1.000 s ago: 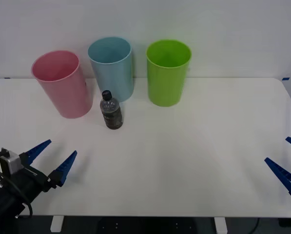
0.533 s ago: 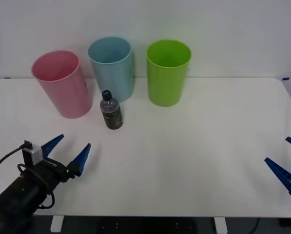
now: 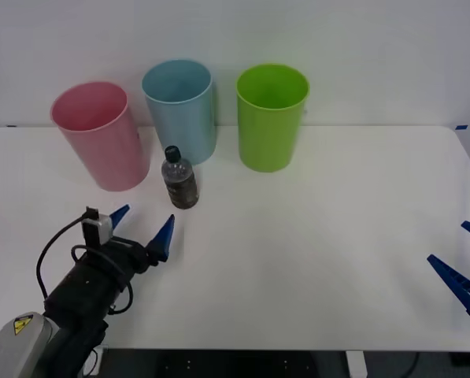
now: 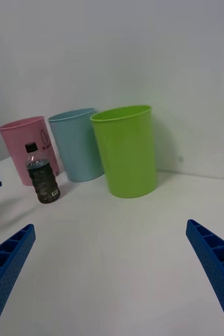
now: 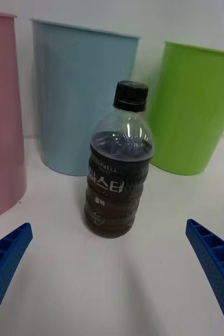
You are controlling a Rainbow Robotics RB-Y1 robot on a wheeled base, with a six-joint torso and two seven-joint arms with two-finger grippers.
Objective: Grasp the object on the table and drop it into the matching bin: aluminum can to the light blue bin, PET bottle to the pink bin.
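Bottle: you see the small clear plastic bottle with black cap (image 3: 179, 179) upright near the white desk's (image 3: 313, 236) far edge, before the pink (image 3: 101, 134) and light blue (image 3: 180, 106) plastic bins.
Left gripper (image 3: 142, 226): spread wide, just short of the bottle, aimed at it.
Right gripper (image 3: 464, 260): spread, at the right edge.
Room: bare desk right of the bottle.
Label: dark with white lettering; you can read part of it.

Left claw (image 3: 142, 227): two blue ribbed tapered fingers on a black wrist. Small white-grey block on top, black cable looping back. Grey arm shell carries a yellow warning sticker. Right claw (image 3: 464, 262): same blue ribbed fingers.
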